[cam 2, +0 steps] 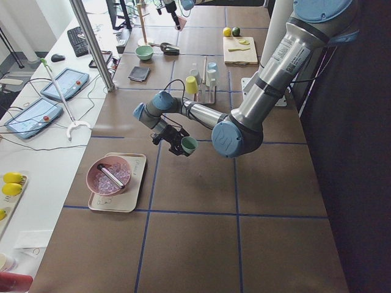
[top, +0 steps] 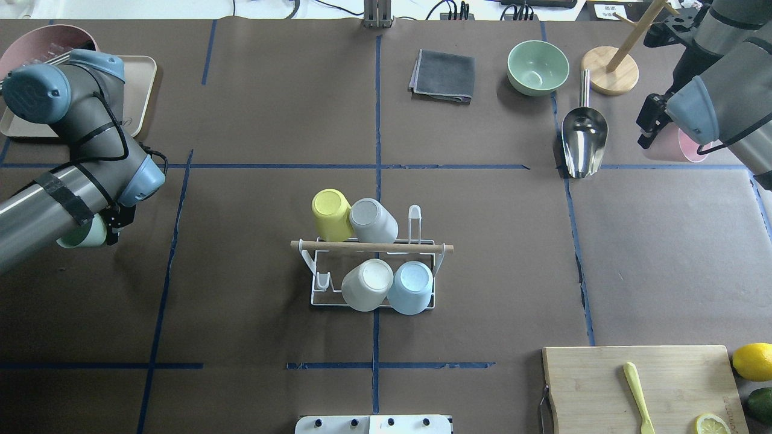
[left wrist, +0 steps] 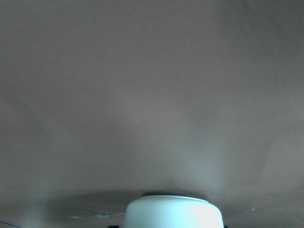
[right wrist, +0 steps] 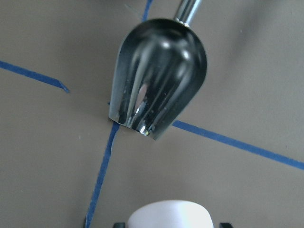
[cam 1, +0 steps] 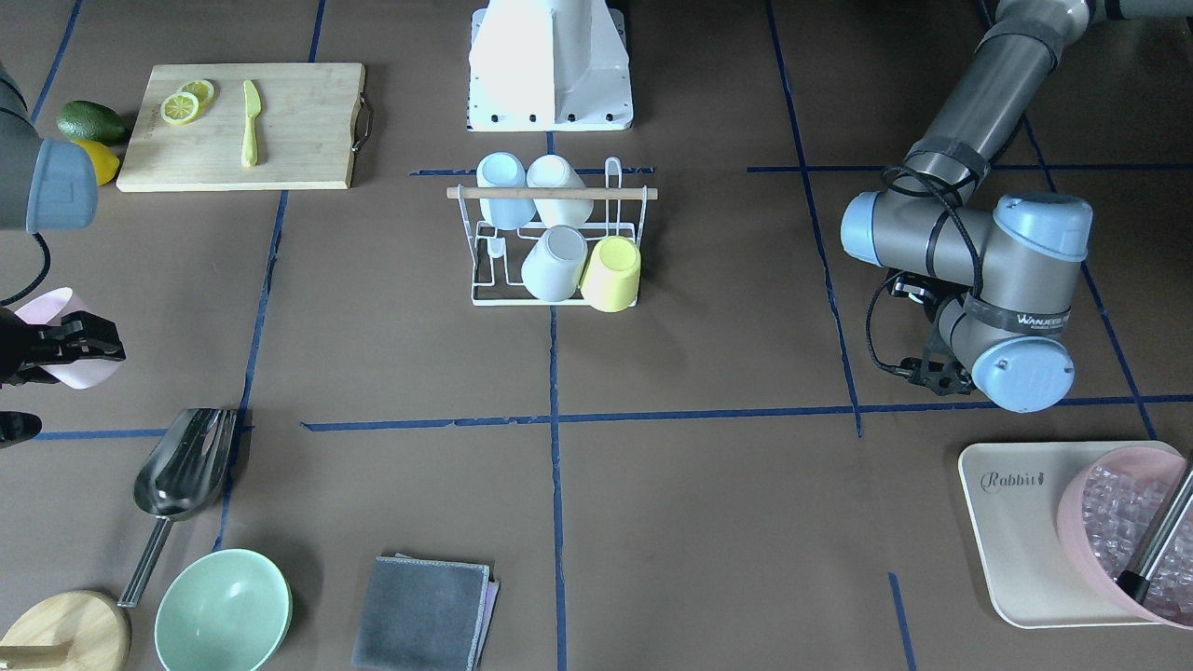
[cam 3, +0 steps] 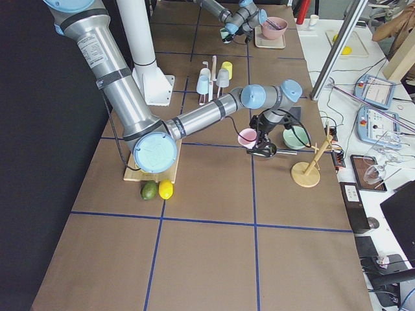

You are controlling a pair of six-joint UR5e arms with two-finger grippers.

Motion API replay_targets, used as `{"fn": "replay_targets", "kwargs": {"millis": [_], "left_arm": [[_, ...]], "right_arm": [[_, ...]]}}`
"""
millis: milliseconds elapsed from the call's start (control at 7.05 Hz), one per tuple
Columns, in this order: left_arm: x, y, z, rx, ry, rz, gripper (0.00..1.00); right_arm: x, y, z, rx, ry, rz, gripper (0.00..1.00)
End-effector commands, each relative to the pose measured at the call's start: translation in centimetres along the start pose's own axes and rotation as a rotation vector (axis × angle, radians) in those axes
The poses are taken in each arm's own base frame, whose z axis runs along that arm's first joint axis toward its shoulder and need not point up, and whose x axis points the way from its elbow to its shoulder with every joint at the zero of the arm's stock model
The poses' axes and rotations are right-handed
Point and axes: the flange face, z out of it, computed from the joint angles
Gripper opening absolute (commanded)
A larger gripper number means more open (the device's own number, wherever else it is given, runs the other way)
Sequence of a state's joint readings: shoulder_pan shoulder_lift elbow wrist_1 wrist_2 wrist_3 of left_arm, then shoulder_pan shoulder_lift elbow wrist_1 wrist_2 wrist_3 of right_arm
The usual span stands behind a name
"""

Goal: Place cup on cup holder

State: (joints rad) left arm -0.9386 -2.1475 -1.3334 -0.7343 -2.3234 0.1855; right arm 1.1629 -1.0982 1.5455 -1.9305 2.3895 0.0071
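A green cup [cam 2: 190,144] is gripped by the left gripper [cam 2: 181,143], well apart from the cup holder [top: 374,246], on which four cups [top: 368,283] are set. A pink cup [cam 1: 82,371] is clamped in the right gripper [cam 1: 79,340], near a metal scoop [cam 1: 182,461]

Table [top: 253,108]: brown paper, gridded with blue tape lines. Cup holder [top: 371,246]: white wire, pale wood rod. Yellow cup [top: 330,212], grey cup [top: 371,218], off-white cup [top: 368,283], pale blue cup [top: 412,285]. Pink cup [cam 1: 65,349]; mint-green cup [cam 2: 190,144]. Bowl [top: 537,66] mint green. Cloth [top: 443,75] dark grey. Scoop [top: 584,138] mirror silver. Cutting board [cam 1: 298,130] light wood; lemon slices [cam 1: 182,104] yellow, knife [cam 1: 250,121] yellow-green. Lemon [cam 1: 102,163] yellow, avocado [cam 1: 90,121] dark green. Tray [cam 1: 1011,531] cream, lettered "Rabbit".
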Motion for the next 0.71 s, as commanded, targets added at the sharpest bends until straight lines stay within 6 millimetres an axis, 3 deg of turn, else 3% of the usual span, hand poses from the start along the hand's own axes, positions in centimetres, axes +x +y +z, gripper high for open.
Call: {"fn": "replay_targets", "kwargs": {"millis": [0, 284, 426, 567], "left_arm": [[4.6, 4.9, -4.5, 0.234, -0.036, 0.209, 0.05], [8.9, 10.0, -8.4, 0.376, -0.047, 0.338, 0.05], [11.0, 12.7, -10.0, 0.442, -0.061, 0.398, 0.05], [12.0, 14.0, -11.3, 0.515, -0.075, 0.459, 0.06]], "right_arm": [[-2.9, -0.7, -2.2, 0.124, -0.002, -0.125, 0.0], [-5.1, -1.3, -2.7, 0.276, -0.062, -0.323, 0.0], [-5.6, -1.2, -3.0, 0.286, -0.08, -0.343, 0.0], [-6.1, -1.5, -3.4, 0.299, -0.074, -0.376, 0.0]]}}
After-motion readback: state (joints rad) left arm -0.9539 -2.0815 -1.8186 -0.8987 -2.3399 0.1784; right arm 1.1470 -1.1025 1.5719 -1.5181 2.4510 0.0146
